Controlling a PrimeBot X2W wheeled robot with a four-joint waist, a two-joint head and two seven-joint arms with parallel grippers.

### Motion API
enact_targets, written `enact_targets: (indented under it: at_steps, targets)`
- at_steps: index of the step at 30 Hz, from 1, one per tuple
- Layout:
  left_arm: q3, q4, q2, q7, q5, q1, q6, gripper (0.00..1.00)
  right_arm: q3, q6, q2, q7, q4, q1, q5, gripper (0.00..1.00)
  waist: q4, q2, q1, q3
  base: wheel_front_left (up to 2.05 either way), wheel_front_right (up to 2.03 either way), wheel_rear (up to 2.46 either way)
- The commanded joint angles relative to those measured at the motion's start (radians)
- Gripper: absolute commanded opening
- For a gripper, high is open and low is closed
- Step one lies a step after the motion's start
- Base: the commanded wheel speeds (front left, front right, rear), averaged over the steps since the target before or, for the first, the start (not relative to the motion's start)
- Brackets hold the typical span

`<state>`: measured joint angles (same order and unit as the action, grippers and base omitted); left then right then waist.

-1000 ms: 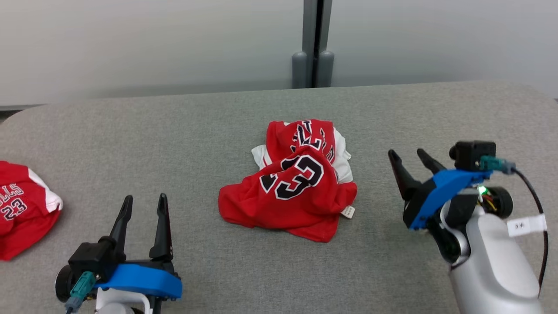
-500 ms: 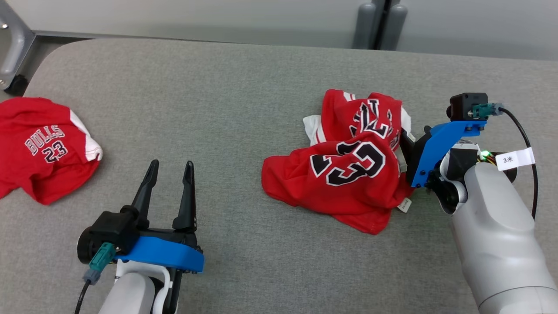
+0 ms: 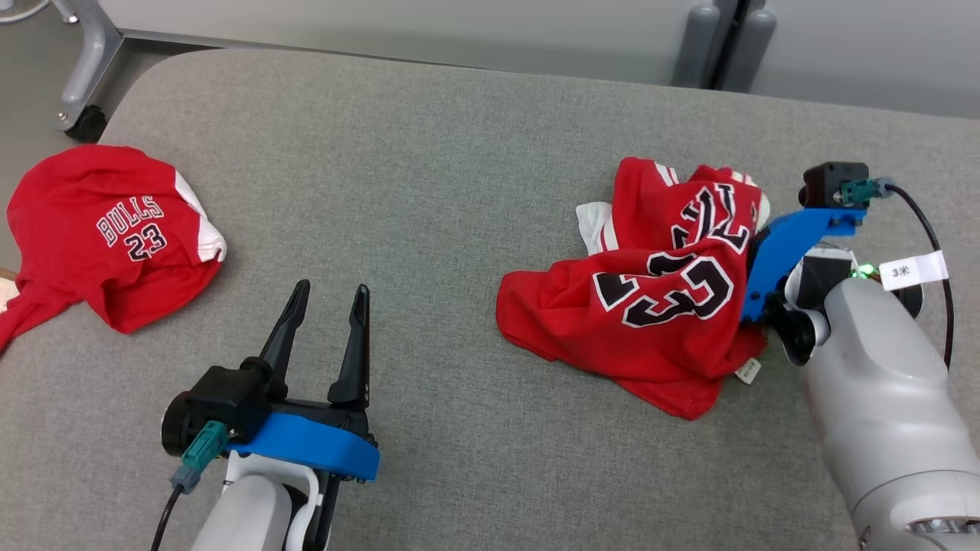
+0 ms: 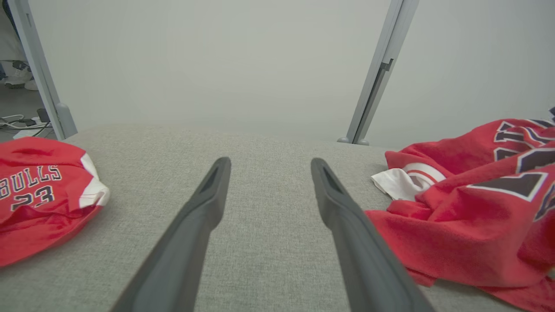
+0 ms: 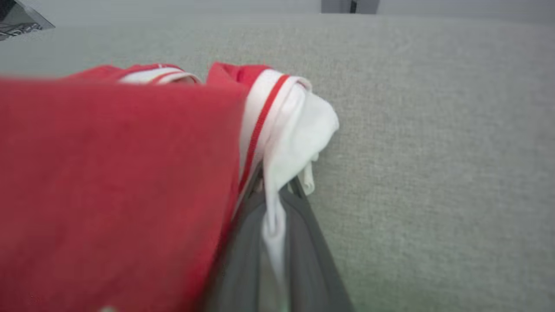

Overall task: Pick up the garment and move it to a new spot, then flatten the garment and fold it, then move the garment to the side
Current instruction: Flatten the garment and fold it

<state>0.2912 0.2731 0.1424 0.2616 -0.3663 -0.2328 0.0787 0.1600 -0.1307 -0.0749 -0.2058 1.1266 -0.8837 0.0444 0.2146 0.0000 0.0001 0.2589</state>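
Observation:
A crumpled red jersey point(image 3: 651, 306) with black "23" numerals and white trim lies right of centre on the grey padded table point(image 3: 429, 191). My right gripper point(image 5: 277, 195) is pressed into the jersey's right edge, and in the head view the cloth covers its fingertips. In the right wrist view its fingers point(image 5: 303, 247) are shut on a fold of white trim, with red cloth point(image 5: 117, 173) draped across the left. My left gripper point(image 3: 329, 295) is held open above the table left of the jersey point(image 4: 468, 203), with only bare table between its fingers point(image 4: 208, 203).
A second red "BULLS 23" jersey point(image 3: 115, 237) lies at the table's left end, also seen in the left wrist view point(image 4: 39, 190). A grey post point(image 3: 723, 42) stands behind the table, and a wheeled frame leg point(image 3: 80, 76) at the far left corner.
The head camera has swung, shifting the whole picture. My right gripper, open and apart from the jersey a second ago, has moved into its right edge and shut on it. The left gripper stays open.

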Motion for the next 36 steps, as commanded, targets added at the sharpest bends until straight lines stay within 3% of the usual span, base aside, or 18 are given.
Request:
enact_targets:
  at_steps: [1, 8, 13, 17, 26, 27, 28, 36]
  targets:
    - [-0.007, -0.001, -0.003, 0.005, -0.001, 0.007, 0.001, 1.00, -0.013, 0.000, 0.000, 0.032, -0.012, -0.038, 0.015, 0.00, -0.014, 0.0000, -0.0001, -0.021, 0.00, 0.00, 0.00]
    - [-0.026, -0.006, 0.004, 0.005, -0.005, 0.056, -0.007, 1.00, -0.077, 0.000, -0.046, 0.098, -0.092, 0.033, 0.051, 0.00, -0.079, 0.0000, -0.0001, -0.110, 0.00, 0.00, 0.00]
    - [-0.039, -0.015, 0.012, 0.005, -0.010, 0.094, -0.017, 1.00, -0.070, 0.000, -0.085, 0.100, -0.219, 0.158, 0.062, 0.00, -0.138, 0.0000, -0.0001, -0.155, 0.00, 0.00, 0.00]
    - [-0.045, -0.029, 0.018, 0.005, -0.018, 0.112, -0.025, 1.00, -0.016, 0.000, -0.084, 0.071, -0.382, 0.312, 0.078, 0.00, -0.176, 0.0000, -0.0001, -0.168, 0.00, 0.00, 0.00]
    - [-0.057, -0.049, 0.035, -0.002, -0.028, 0.125, -0.037, 1.00, 0.100, 0.000, 0.009, -0.066, -0.838, 0.682, 0.066, 0.00, -0.221, 0.0000, -0.0001, -0.171, 0.00, 0.00, 0.00]
    - [-0.059, -0.051, 0.035, -0.003, -0.030, 0.125, -0.038, 1.00, 0.102, 0.000, 0.015, -0.078, -0.869, 0.711, 0.068, 0.13, -0.225, 0.0000, -0.0001, -0.171, 0.00, 0.00, 0.00]
    - [-0.058, -0.053, 0.035, -0.003, -0.032, 0.126, -0.038, 1.00, 0.101, 0.000, 0.020, -0.084, -0.897, 0.735, 0.069, 1.00, -0.228, 0.0000, -0.0001, -0.170, 0.00, 0.00, 0.00]
    - [-0.051, -0.047, 0.034, -0.007, -0.042, 0.130, -0.040, 1.00, 0.042, 0.000, 0.024, 0.096, -1.013, 0.835, 0.097, 1.00, -0.243, 0.0000, -0.0001, -0.185, 0.00, 0.00, 0.00]
